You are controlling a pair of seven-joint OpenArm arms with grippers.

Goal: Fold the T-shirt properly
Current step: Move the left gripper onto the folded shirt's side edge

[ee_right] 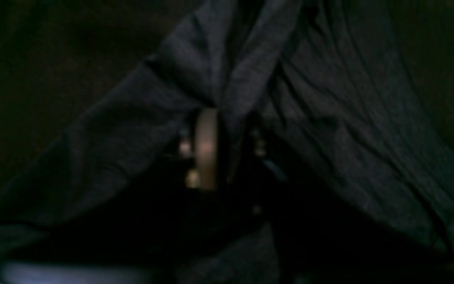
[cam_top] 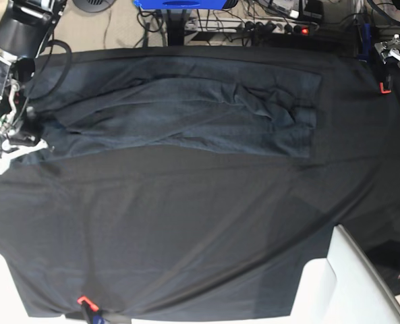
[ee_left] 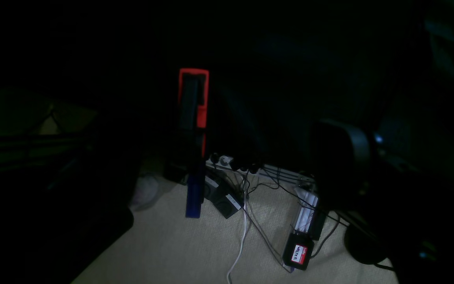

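The dark charcoal T-shirt lies spread lengthwise along the far side of the table, creased and partly doubled over. My right gripper is at the shirt's left end, down on the cloth. In the right wrist view the T-shirt bunches into folds that run into the right gripper, which is shut on the fabric beside a pale finger. My left gripper sits at the far right corner, apart from the shirt and holding nothing. The left wrist view is too dark to show its fingers.
A black cloth covers the table. A red clamp holds it at the far right edge, also in the left wrist view as the red clamp; another orange clamp is at the near edge. A white panel juts in near right. Cables and a power strip lie on the floor.
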